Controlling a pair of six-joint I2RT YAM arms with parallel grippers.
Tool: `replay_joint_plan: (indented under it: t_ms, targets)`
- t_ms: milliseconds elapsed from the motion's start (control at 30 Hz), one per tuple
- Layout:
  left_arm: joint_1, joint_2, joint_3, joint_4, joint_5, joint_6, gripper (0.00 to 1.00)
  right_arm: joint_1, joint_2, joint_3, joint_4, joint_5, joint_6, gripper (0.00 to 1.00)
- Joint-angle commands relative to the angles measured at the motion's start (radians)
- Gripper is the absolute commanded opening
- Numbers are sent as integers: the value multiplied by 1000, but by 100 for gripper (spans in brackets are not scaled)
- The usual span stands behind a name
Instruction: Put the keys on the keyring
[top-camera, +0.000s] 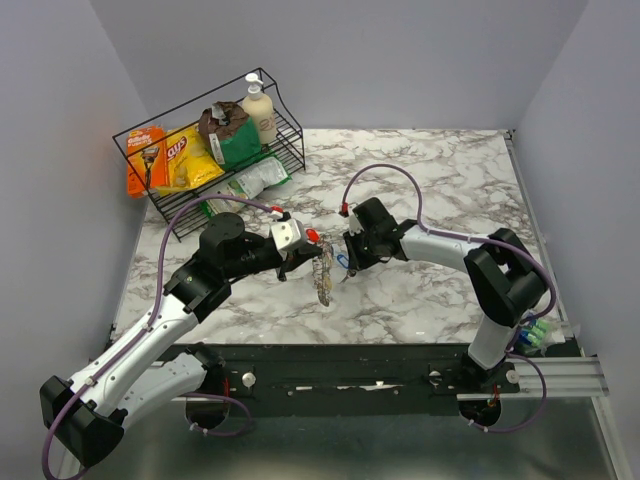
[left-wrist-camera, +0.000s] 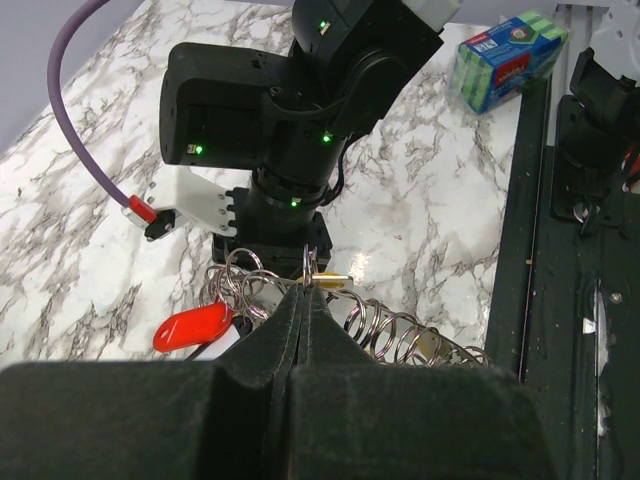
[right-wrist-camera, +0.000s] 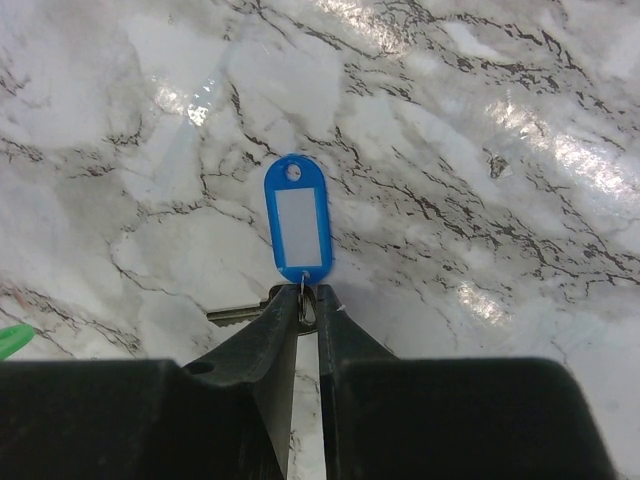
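Seen from above, two robot arms meet over the middle of a marble table (top-camera: 440, 180), their tips close together. The left gripper (left-wrist-camera: 305, 292) has its fingers pressed together on the edge of the keyring (left-wrist-camera: 309, 268), a thin silver loop sticking up from the fingertips. A chain (left-wrist-camera: 390, 328) of linked silver rings trails from it toward 4 o'clock in the left wrist view, and a red tag (left-wrist-camera: 195, 327) lies at 8 o'clock of the fingertips. The right gripper (right-wrist-camera: 308, 306) is closing on a small ring (right-wrist-camera: 305, 296). A blue tag (right-wrist-camera: 300, 230) extends from that ring toward 12 o'clock, flat against the marble, and a silver key (right-wrist-camera: 240, 315) points toward 9 o'clock. A wire basket (top-camera: 290, 140) of packets and a bottle sits at the table's 10 o'clock corner, and a pack of sponges (top-camera: 536, 334) lies at 4 o'clock.
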Motion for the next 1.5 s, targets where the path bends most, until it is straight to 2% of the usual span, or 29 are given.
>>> replay_joint_plan:
  t_ms: [0, 200, 300, 500, 767, 1033, 1167, 1400, 1467]
  targets:
    - [-5, -7, 26, 46, -11, 18, 0, 9, 30, 8, 15, 17, 7, 19]
    - [-4, -4, 26, 48, -9, 18, 0, 10, 16, 5, 15, 17, 4, 18]
    - [-4, -2, 29, 48, -9, 16, 0, 9, 18, 3, 16, 12, 1, 7]
    - [-5, -11, 30, 37, -15, 19, 0, 9, -1, -6, 24, 2, -31, 2]
    - [-5, -14, 50, 5, -19, 27, 0, 9, -186, -61, 50, -52, -86, 0]
    - [-10, -22, 90, -64, -23, 45, 0, 7, -435, -141, 85, -245, -216, 0]
    - [-15, -22, 115, -113, -25, 68, 0, 9, -498, -156, 87, -346, -278, 0]
    - [-15, -30, 153, -245, -34, 131, 0, 9, -634, -217, 138, -650, -356, 0]
    - [-13, -33, 153, -253, -31, 137, 0, 9, -662, -222, 145, -685, -362, 0]
